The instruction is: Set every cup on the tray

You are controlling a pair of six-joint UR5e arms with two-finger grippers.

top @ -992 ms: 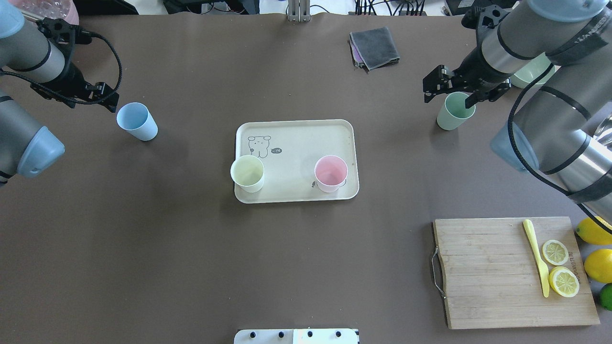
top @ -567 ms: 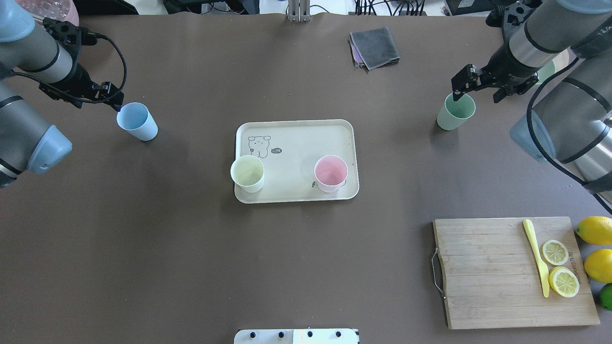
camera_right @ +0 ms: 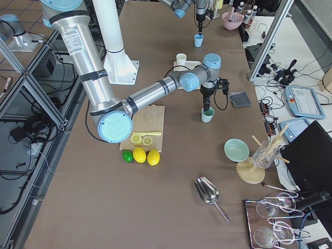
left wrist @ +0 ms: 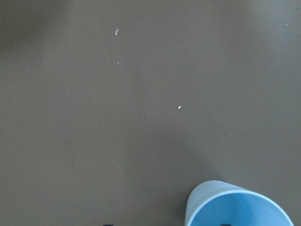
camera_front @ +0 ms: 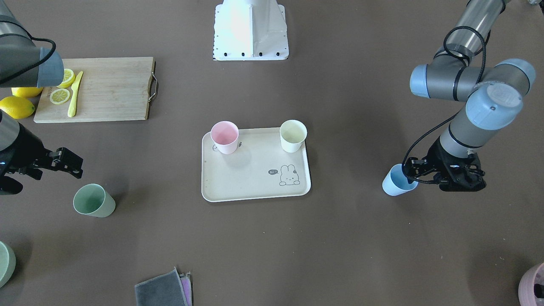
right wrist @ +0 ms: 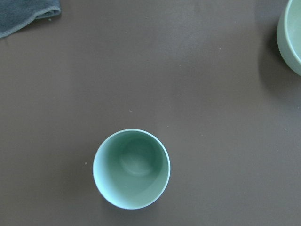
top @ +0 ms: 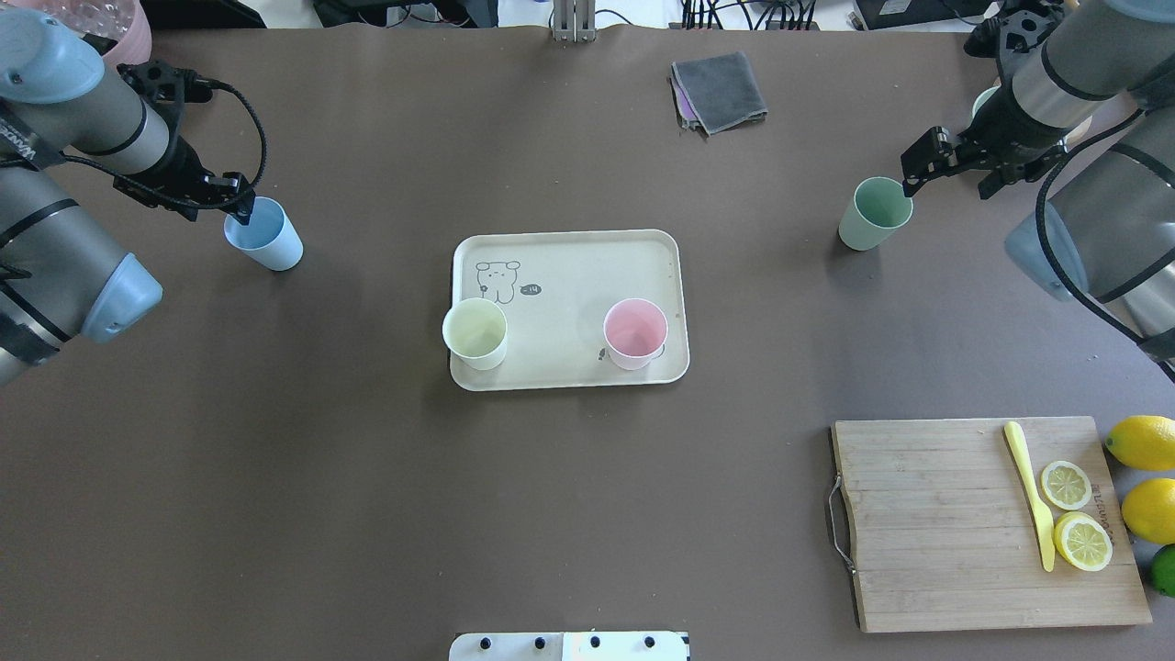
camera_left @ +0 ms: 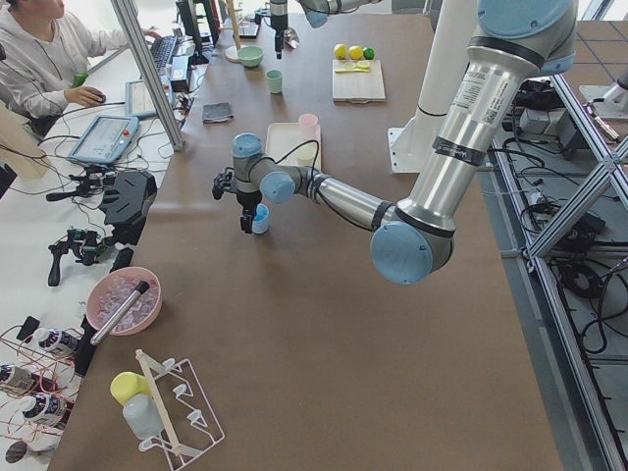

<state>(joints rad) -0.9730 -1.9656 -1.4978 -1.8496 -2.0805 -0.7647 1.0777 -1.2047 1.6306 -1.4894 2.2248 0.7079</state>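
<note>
The cream tray [top: 569, 266] lies mid-table, also in the front view [camera_front: 250, 178]. A cream-white cup [top: 475, 332] and a pink cup [top: 634, 332] stand upright on it. The light blue cup [top: 266, 237] stands on the table at the left. My left gripper [top: 240, 207] is open at its rim; the left wrist view shows one fingertip outside and one inside the blue cup [left wrist: 240, 207]. The sage green cup [top: 876, 213] stands at the right. My right gripper [top: 950, 184] is open and empty, raised just beside it. The right wrist view looks down into this cup [right wrist: 131, 168].
A wooden cutting board [top: 927, 523] with lemon slices and a yellow knife [top: 1030, 491] lies front right, with lemons [top: 1143, 445] beside it. A grey cloth [top: 719, 90] lies at the back. A sage bowl [right wrist: 291, 37] sits behind the right arm, and a pink pot [camera_front: 533, 284] at the back left.
My left gripper has moved right to the blue cup's rim. My right gripper has moved right, off from over the green cup. The cups have not moved.
</note>
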